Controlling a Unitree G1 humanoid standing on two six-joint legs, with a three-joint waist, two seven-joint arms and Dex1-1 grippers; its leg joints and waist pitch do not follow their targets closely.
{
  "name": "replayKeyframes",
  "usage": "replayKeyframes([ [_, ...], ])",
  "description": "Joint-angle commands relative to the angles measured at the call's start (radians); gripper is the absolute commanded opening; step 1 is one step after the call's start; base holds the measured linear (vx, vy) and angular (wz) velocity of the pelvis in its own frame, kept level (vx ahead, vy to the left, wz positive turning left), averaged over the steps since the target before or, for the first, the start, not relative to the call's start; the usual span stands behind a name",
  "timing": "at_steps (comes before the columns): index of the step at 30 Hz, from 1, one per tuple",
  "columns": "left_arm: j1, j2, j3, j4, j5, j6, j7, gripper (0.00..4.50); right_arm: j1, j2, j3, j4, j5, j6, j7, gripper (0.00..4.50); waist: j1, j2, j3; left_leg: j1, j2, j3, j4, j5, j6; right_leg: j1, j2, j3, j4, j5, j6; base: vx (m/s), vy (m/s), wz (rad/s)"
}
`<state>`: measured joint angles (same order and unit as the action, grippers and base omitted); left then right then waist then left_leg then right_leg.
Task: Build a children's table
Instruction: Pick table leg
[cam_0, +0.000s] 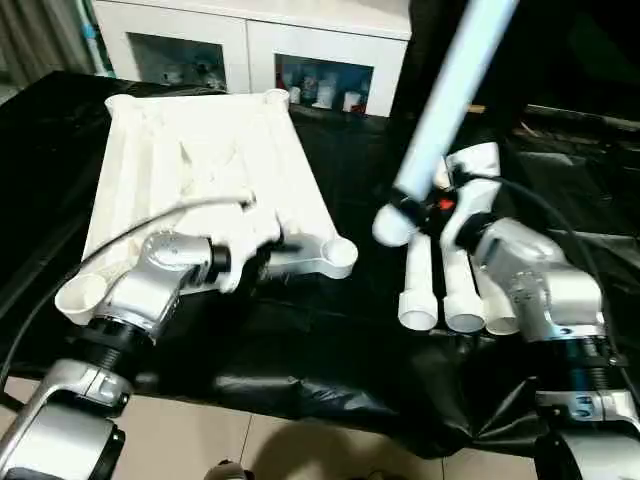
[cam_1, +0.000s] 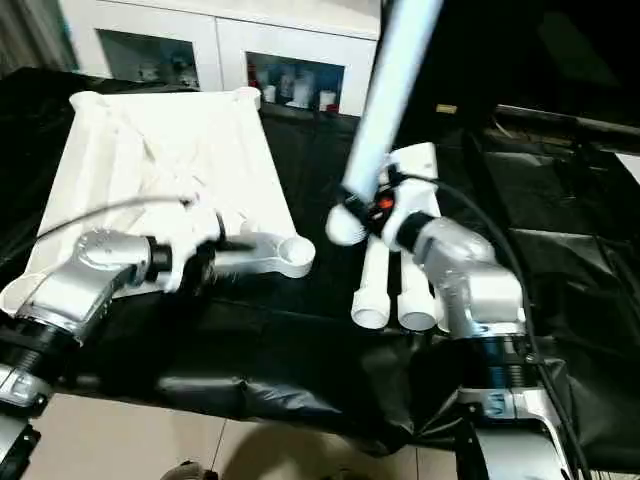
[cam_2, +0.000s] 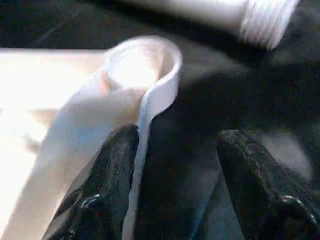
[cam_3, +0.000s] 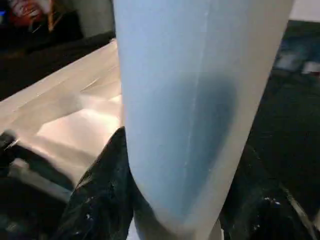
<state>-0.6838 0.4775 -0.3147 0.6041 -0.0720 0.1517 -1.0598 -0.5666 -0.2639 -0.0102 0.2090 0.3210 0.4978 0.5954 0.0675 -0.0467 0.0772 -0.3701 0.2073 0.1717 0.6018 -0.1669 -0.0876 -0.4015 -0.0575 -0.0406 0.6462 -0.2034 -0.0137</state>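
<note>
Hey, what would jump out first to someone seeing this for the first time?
The long white leg held up at a slant by the right pincer, its threaded end low. On the black-draped table, the white tabletop lies ribbed side up, left pincer at its near corner socket.

You see two silver forearms with black ribbed wrist collars, a black cable looping over each, and glossy black fingers (cam_2: 110, 195) on each pincer.

top (cam_0: 200, 160) left | three legs (cam_0: 445, 290) right | cabinet (cam_0: 250, 40) behind
</note>
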Motion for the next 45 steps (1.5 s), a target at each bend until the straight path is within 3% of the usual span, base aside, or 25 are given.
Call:
replayKeyframes([
  [1, -0.032, 0.002, -0.009, 0.03, 0.025, -0.014, 0.019, 2.86, 0.007, -0.011, -0.001, -0.022, -0.002, 0.004, 0.001, 1.86, 0.003, 0.02, -0.088, 0.016, 0.011, 0.001, -0.064, -0.151, -0.037, 0.059, -0.062, 0.043, -0.072, -0.042, -0.198, 0.0, 0.0, 0.0],
  [3, -0.069, -0.006, -0.011, 0.097, 0.049, -0.025, 0.046, 2.86, 0.014, -0.011, 0.0, -0.039, 0.0, 0.012, -0.001, 1.86, 0.006, 0.023, -0.089, 0.015, 0.011, 0.0, -0.064, -0.146, -0.034, 0.061, -0.063, 0.044, -0.069, -0.018, -0.207, 0.0, 0.0, 0.0],
  [7, -0.088, -0.01, -0.011, 0.131, 0.057, -0.011, 0.047, 2.86, 0.014, -0.014, 0.001, -0.042, 0.001, 0.017, 0.003, 1.86, 0.012, 0.018, -0.09, 0.015, 0.012, 0.001, -0.063, -0.138, -0.031, 0.063, -0.064, 0.044, -0.067, 0.002, -0.221, 0.0, 0.0, 0.0],
  [13, -0.122, -0.026, -0.009, 0.208, 0.075, -0.04, 0.013, 2.86, -0.002, -0.021, 0.008, -0.019, -0.005, 0.014, 0.013, 1.86, 0.015, 0.015, -0.086, 0.017, 0.013, 0.001, -0.065, -0.153, -0.029, 0.06, -0.066, 0.044, -0.072, -0.03, -0.219, 0.0, 0.0, 0.0],
  [23, -0.161, -0.043, -0.023, 0.319, 0.124, -0.091, 0.031, 2.06, -0.009, -0.026, 0.008, -0.025, -0.004, 0.023, 0.015, 1.86, 0.018, 0.015, -0.085, 0.015, 0.013, 0.0, -0.064, -0.137, -0.02, 0.062, -0.067, 0.044, -0.07, 0.002, -0.223, 0.0, 0.0, 0.0],
  [45, -0.198, -0.062, -0.05, 0.46, 0.206, -0.157, -0.003, 0.32, -0.022, -0.029, -0.007, -0.031, 0.009, 0.034, 0.017, 1.86, 0.017, 0.02, -0.085, 0.019, 0.015, -0.002, -0.067, -0.194, -0.034, 0.06, -0.07, 0.044, -0.083, -0.095, -0.217, 0.0, 0.0, 0.0],
])
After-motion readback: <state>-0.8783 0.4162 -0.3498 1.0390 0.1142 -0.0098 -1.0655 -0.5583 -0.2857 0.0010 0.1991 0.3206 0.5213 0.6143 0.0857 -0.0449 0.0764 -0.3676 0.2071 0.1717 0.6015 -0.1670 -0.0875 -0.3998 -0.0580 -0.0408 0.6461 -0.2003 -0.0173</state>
